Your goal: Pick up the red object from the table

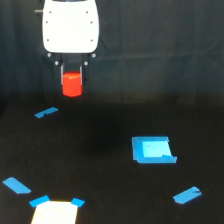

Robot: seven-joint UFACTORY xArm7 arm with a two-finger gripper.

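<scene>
No brand, label or writing can be read on anything here; the picture is soft and the surfaces look plain.

The claw (pixel 72 75) hangs below the arm's white housing (pixel 70 25) near the far edge of the tabletop (pixel 100 165), toward the exterior view's left. Its two dark fingers are closed against the sides of the red object (pixel 72 83), a stubby red-orange cylinder whose lower half shows beneath the fingertips. The cylinder appears lifted clear of the black surface, though the exact gap cannot be judged.

A flat blue square piece (pixel 152 150) lies right of centre, well apart from the claw. Blue tape strips are scattered about: one (pixel 46 112) just below the claw toward the far left, one (pixel 16 185) by the left edge, one (pixel 187 195) toward the near right. A pale yellowish patch (pixel 55 212) with blue tape at its corners sits at the near edge, left of centre.

The middle of the tabletop between the claw and the blue square is bare black surface, as is the far right.
</scene>
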